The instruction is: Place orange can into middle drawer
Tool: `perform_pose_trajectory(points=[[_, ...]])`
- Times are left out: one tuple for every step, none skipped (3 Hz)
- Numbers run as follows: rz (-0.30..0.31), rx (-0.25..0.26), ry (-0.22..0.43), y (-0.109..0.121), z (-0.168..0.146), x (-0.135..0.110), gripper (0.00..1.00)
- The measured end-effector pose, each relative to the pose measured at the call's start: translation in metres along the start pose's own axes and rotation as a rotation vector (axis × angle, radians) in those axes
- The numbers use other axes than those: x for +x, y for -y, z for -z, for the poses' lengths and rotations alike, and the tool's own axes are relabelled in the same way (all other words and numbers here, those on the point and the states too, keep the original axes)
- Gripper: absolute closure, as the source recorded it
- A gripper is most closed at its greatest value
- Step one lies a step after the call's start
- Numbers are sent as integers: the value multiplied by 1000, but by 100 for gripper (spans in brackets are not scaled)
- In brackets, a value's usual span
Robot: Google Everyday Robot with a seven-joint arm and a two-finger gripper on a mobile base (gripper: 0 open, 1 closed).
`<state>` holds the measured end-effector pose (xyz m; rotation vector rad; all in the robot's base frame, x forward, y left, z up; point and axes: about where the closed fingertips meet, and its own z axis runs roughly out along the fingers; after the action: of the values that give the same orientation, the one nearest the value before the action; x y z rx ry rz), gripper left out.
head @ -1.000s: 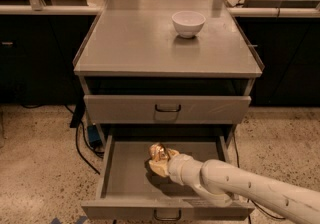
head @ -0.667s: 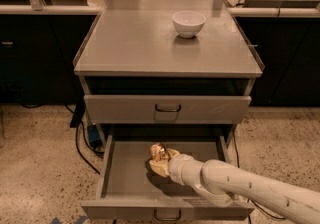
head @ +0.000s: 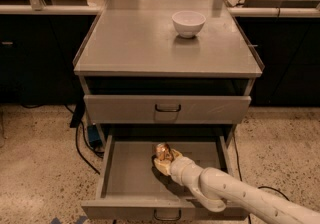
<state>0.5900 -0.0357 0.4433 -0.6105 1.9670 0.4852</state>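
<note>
The middle drawer (head: 129,180) was pulled all the way out, with the one above it (head: 120,109) shut. The arm (head: 235,195) came in from the lower right, over the drawer's front edge, and the claw (head: 164,162) was down inside, about mid-drawer and a bit toward the back. The can (head: 161,151) was right at the claw's tip, touching it on the far side and inside the drawer. It looked roughly upright rather than tipped, though I couldn't say if it sat on the drawer floor. Honestly couldn't tell if the claw was clamped on it or loose, since the two blended together. A white bowl (head: 188,23) sat on the counter (head: 135,43), toward the back right.
</note>
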Motion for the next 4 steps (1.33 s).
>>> perform_pose_trajectory(points=[[0, 1, 0, 0, 0, 0, 100], [-46, 74, -31, 28, -3, -3, 100], [-65, 169, -41, 74, -12, -17, 100], [-65, 176, -38, 78, -13, -19, 100]])
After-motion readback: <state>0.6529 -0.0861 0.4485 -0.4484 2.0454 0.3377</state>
